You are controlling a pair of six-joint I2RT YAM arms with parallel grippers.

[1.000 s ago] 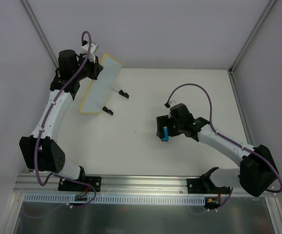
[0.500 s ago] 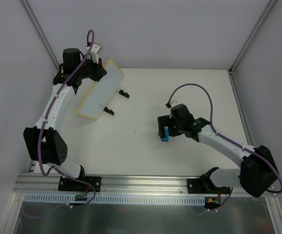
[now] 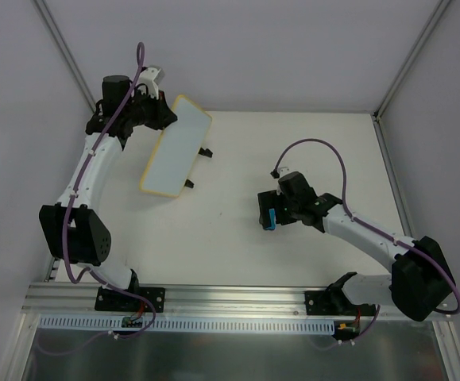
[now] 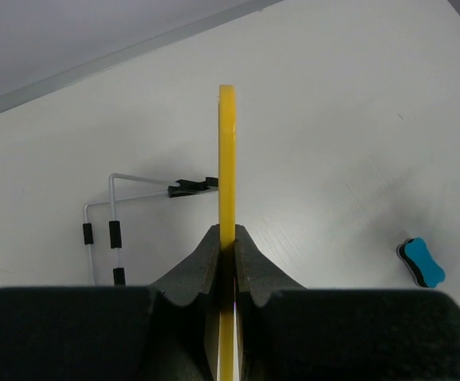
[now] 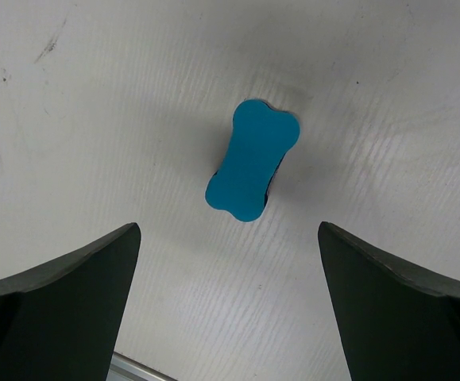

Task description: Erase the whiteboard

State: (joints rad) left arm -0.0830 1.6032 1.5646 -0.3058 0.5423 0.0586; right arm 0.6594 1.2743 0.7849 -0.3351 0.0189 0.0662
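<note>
The whiteboard [image 3: 175, 148] is a white board with a yellow frame, held tilted above the table at the back left; its face looks blank. My left gripper [image 3: 160, 112] is shut on its far end. In the left wrist view I see the board edge-on as a yellow strip [image 4: 227, 159] clamped between my fingers [image 4: 200, 266]. The blue bone-shaped eraser [image 3: 270, 218] lies on the table. My right gripper [image 3: 264, 213] is open just above it, jaws wide apart, and in the right wrist view the eraser [image 5: 252, 159] lies ahead of the fingertips.
The board's wire stand with black feet [image 3: 204, 152] hangs under it and shows in the left wrist view [image 4: 110, 230]. White walls and metal posts close in the back and sides. A metal rail [image 3: 230, 298] runs along the near edge.
My left gripper has swung the whiteboard to the right and turned it, so its lower end and black feet now sit further right. The right arm has barely moved.
</note>
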